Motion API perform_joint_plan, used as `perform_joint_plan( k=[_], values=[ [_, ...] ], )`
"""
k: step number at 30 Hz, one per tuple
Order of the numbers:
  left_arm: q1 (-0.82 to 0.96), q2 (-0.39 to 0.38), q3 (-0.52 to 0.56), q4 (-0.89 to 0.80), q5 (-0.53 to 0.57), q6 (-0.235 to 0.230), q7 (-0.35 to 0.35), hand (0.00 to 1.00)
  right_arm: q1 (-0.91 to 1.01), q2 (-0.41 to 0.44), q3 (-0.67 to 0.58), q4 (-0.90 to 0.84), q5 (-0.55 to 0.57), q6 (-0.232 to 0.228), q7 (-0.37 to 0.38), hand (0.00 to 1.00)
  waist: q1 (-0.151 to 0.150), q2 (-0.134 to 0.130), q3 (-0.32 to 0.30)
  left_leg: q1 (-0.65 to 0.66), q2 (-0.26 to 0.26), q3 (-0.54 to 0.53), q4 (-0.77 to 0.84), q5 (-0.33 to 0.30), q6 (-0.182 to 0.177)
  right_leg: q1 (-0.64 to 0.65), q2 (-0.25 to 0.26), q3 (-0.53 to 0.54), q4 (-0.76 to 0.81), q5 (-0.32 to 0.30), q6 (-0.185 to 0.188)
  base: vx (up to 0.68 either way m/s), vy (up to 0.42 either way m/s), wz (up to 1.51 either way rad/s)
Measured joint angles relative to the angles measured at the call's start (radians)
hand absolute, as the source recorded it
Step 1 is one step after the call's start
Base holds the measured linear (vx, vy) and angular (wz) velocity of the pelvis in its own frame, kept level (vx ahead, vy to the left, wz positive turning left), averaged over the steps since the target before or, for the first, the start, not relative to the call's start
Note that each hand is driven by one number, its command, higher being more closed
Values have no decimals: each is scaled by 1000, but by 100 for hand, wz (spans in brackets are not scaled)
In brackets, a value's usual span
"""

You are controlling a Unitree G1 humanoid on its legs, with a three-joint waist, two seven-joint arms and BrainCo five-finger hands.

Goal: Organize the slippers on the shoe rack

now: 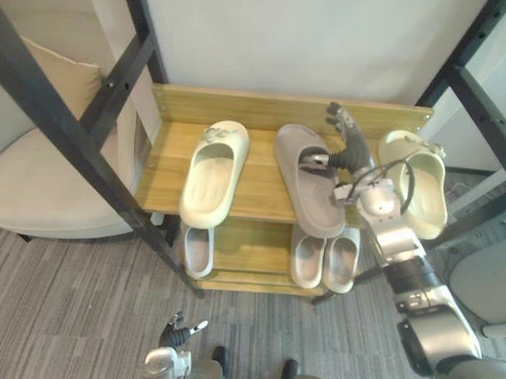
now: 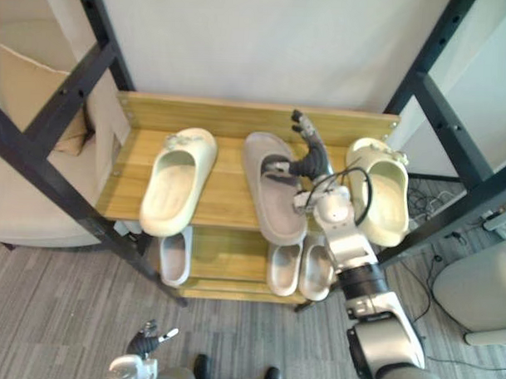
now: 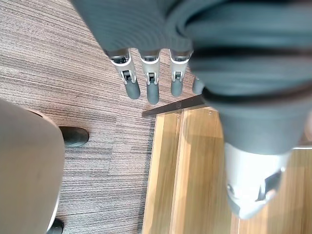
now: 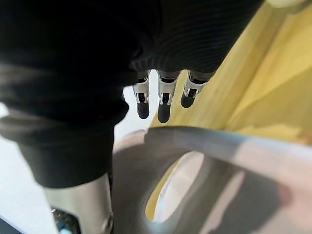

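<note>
On the top shelf of the wooden shoe rack [image 1: 257, 188] lie a cream slipper [image 1: 214, 173] at the left, a taupe slipper [image 1: 316, 207] in the middle and a second cream slipper [image 1: 429, 196] at the right. My right hand [image 1: 347, 148] is at the taupe slipper's right side. Its fingers [image 4: 163, 102] are straight and point at the back board, and its thumb rests by the strap. Three pale grey slippers [image 1: 198, 250] [image 1: 307, 256] [image 1: 342, 259] lie on the lower shelf. My left hand [image 1: 175, 335] hangs low in front of the rack, its fingers [image 3: 151, 87] straight, holding nothing.
Black slanted frame bars cross at the left [image 1: 80, 142] and right [image 1: 481, 89] of the rack. A beige armchair [image 1: 45, 178] stands at the left, and a grey rounded seat [image 1: 491, 289] at the right. A white wall is behind, with grey carpet [image 1: 82, 317] in front.
</note>
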Motion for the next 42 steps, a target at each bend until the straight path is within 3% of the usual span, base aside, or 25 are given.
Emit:
perform_joint_plan(
  k=[5, 6, 27, 42],
  values=[
    [0, -2, 0, -8, -19, 0, 0, 0, -82, -2, 29, 81, -65, 26, 0, 0, 5, 7, 11, -11, 9, 8, 0, 4, 4, -10, 10, 1, -8, 31, -18, -16, -2, -3],
    [0, -2, 0, -10, -21, 0, 0, 0, -89, -1, 37, 86, -76, 26, 1, 100, 7, 6, 12, -11, 9, 10, 0, 4, 4, -10, 10, 1, -8, 31, -19, -50, -10, -9],
    [-5, -1, -2, -18, -29, -1, -1, 0, -184, -2, 53, 152, -24, 13, 30, 100, 16, 6, 31, 6, 10, 18, -37, 31, 3, -7, 14, -2, -13, 30, -18, -14, -9, -1],
    [-1, 3, -6, -16, -28, 3, -1, 0, 47, -2, 10, -130, 45, -20, 27, 100, 1, 5, 29, 24, 9, 12, -42, 31, 4, 5, 13, -5, -12, 30, -18, -6, -4, 1]
  ],
)
